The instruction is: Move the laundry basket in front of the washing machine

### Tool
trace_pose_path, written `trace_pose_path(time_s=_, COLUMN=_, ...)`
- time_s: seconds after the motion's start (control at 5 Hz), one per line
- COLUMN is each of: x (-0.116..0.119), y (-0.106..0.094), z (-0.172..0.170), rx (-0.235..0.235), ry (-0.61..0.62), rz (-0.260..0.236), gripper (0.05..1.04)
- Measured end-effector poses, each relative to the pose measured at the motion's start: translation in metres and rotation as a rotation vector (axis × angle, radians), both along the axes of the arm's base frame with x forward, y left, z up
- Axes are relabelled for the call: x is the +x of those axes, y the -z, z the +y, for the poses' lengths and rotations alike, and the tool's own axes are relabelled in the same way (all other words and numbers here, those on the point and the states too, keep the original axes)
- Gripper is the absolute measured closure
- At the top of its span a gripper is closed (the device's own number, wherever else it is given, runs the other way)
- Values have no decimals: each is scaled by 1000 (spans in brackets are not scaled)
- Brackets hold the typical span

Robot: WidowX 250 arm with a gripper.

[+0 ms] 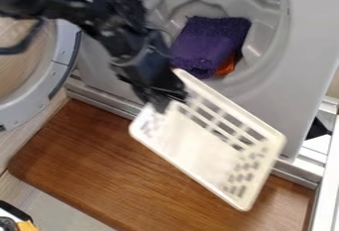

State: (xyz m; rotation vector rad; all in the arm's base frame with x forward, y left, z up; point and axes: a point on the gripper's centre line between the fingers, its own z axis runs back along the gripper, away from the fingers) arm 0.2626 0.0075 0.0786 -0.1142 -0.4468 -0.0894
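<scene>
Gripping white slotted plastic basket (192,148) in jaws at eleven o'clock, before grey washing machine (306,41); apparently yet to set down.

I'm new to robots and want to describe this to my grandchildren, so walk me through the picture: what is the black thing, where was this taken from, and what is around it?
The black thing is a robot arm, coming in from the upper left. Its gripper, the part that works like a hand, appears to hold a white laundry basket by one side. The basket is tilted, with slots in its walls.

There is one picture, from a fixed camera looking down at a slant. Behind the basket stands a grey washing machine, its round door swung open at the left. In its opening sit a purple cloth and something orange. Below is a brown wooden surface.
</scene>
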Motion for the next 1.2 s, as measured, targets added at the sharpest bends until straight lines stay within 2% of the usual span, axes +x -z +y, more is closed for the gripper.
trace_pose_path(time_s=0.2, x=-2, y=5, z=24, rx=11, ry=-28, rz=11, gripper=993)
trace_pose_path(time_s=0.4, x=-5, y=16, z=46, rx=18, ry=-43, rz=56, gripper=993)
trace_pose_path(time_s=0.6, x=-9, y=31, z=60, rx=6, ry=-56, rz=95, gripper=993)
trace_pose_path(time_s=1.0, x=-15, y=71, z=75, rx=-59, ry=-97, rz=152, gripper=993)
trace_pose_path(time_s=1.2, x=-14, y=92, z=83, rx=-106, ry=-111, rz=153, gripper=993)
